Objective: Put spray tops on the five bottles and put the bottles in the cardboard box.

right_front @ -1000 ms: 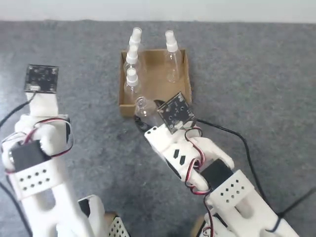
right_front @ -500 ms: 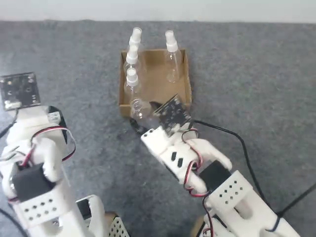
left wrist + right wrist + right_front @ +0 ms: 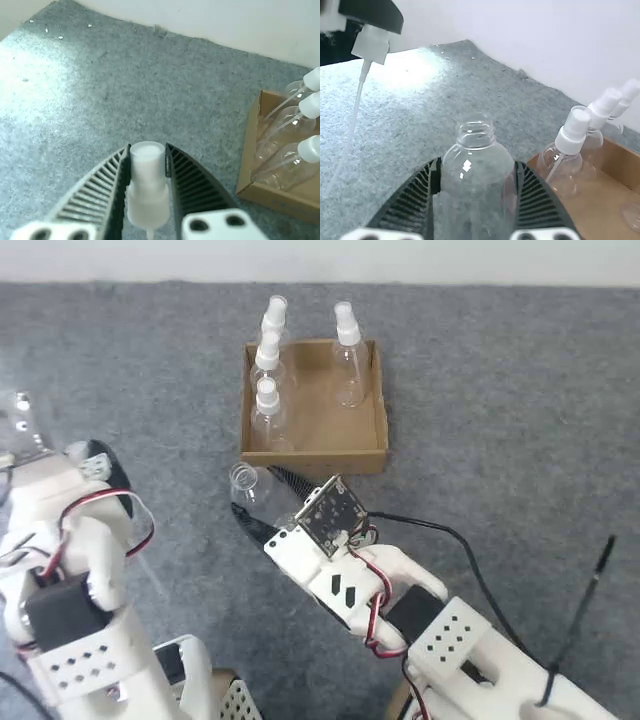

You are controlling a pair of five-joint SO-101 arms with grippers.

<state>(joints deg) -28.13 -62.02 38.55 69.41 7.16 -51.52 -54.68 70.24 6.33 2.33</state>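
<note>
An uncapped clear bottle [image 3: 477,170] stands upright between the jaws of my right gripper [image 3: 477,167], which is shut on it. From above, this bottle [image 3: 248,488] is just in front of the cardboard box [image 3: 315,425], near its front left corner. My left gripper [image 3: 147,147] is shut on a white spray top [image 3: 147,172]. The right wrist view shows that spray top [image 3: 370,42] off to one side and higher than the bottle's mouth, with its thin tube hanging down. Several capped bottles [image 3: 267,400] stand in the box.
The table is covered by a grey mat [image 3: 500,390], with a white wall along its far edge. Black cables [image 3: 480,570] trail from the right arm. Open mat lies to the left and right of the box.
My right gripper has drawn the uncapped bottle back from the box's front edge, towards the left and front. The left arm has risen straight up with the spray top.
</note>
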